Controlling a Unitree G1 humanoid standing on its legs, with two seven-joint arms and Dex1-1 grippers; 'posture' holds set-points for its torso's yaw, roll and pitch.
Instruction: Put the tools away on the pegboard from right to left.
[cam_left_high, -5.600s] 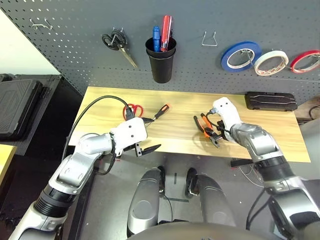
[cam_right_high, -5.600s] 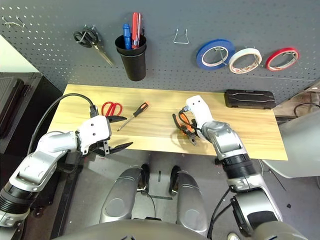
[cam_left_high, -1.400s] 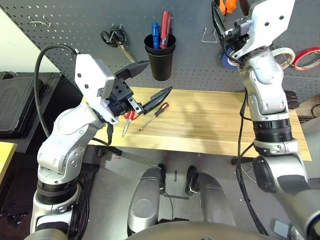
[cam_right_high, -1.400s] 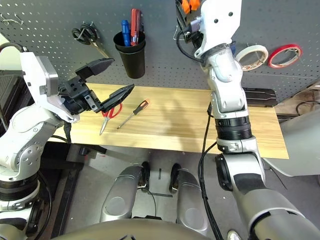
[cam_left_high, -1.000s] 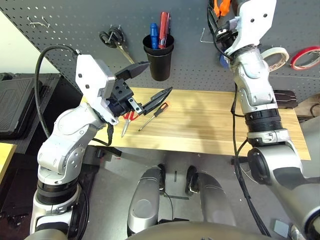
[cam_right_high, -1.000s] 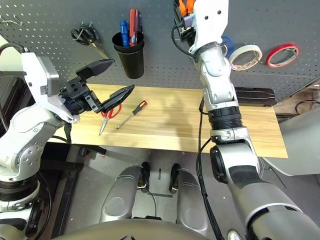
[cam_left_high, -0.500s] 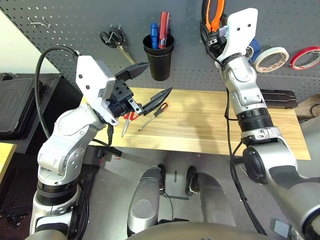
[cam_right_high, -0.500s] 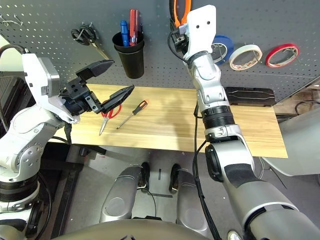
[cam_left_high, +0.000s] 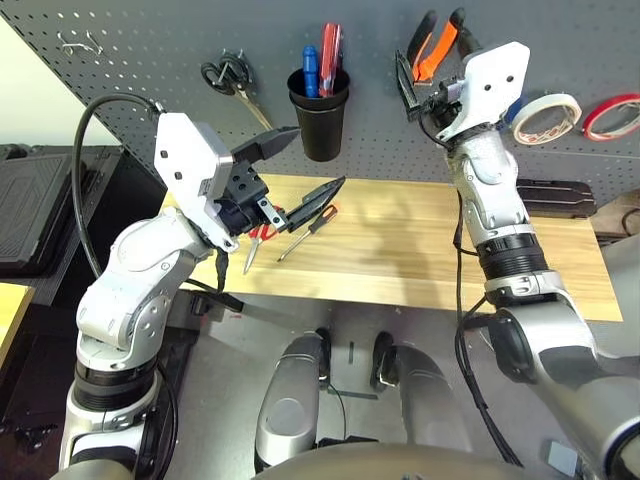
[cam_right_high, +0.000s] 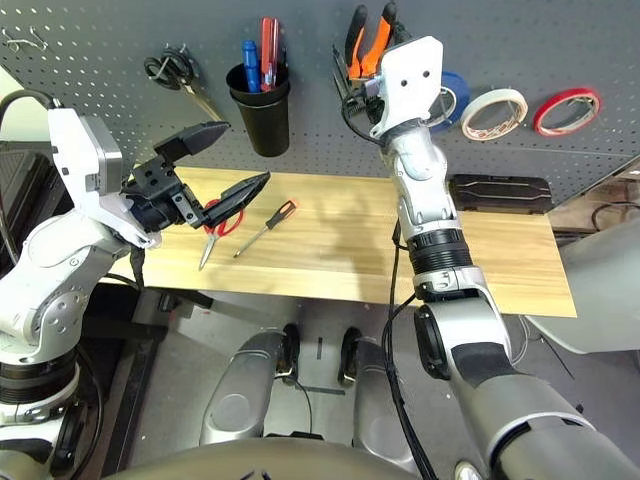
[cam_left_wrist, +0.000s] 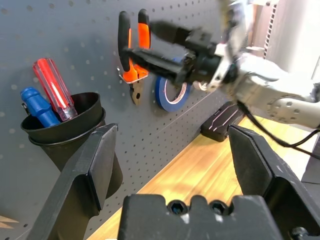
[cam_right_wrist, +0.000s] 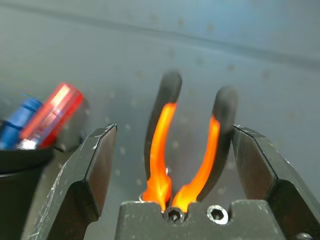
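Head views: orange-and-black-handled pliers hang on the large dark grey perforated pegboard, handles up, between the black plastic cup and the blue tape roll. Right claw is raised at the board just below the pliers, fingers spread wide, nothing gripped. Whitish tape roll hangs right of the blue one, with a red tape roll further right. Black-handled scissors hang left of the cup. Left claw hovers over the left part of the light wooden counter, also wide and empty. Black-and-orange-handled screwdriver and red-handled scissors lie on the counter under it, close together, scissors to the left. Flat black case sits at the counter's back right. Left wrist view: own fingers wide apart; the cup holds a red-handled and a blue-handled tool; the pliers are on the board beside the blue tape, with the right claw's fingers across in front of them. Right wrist view: own fingers stand either side of the pliers' handles with clear gaps, not touching them.
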